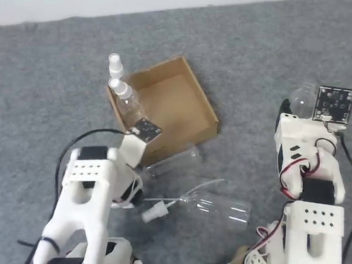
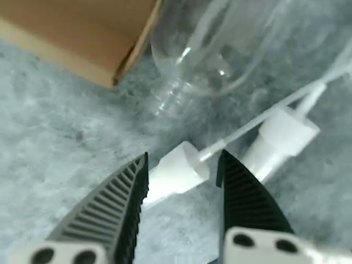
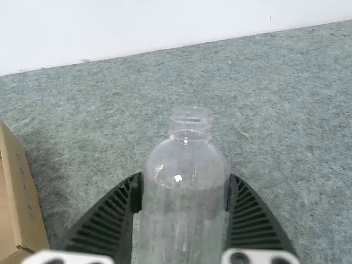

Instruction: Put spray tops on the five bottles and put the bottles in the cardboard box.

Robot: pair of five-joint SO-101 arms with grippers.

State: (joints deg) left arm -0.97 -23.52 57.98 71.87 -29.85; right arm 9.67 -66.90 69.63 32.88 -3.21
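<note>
Clear bottle without a top (image 3: 186, 176), upright, clamped at its body between the right jaws, well apart from the cardboard box (image 1: 172, 101), off to its right. Loose spray top (image 2: 179, 171) lying on the grey desk (image 1: 35, 89), straddled by the left jaws, narrowly parted and not quite pressing it. Just beside it, a second spray top (image 2: 283, 135), thin dip tube trailing. Uncapped bottle (image 1: 174, 159) on its side along the box's near wall. Further lying bottle (image 1: 224, 207) nearer the arms. At the box's far left corner, capped bottle (image 1: 127, 100) upright, another capped bottle (image 1: 115, 66) behind it; inside or outside the box, hard to tell.
</note>
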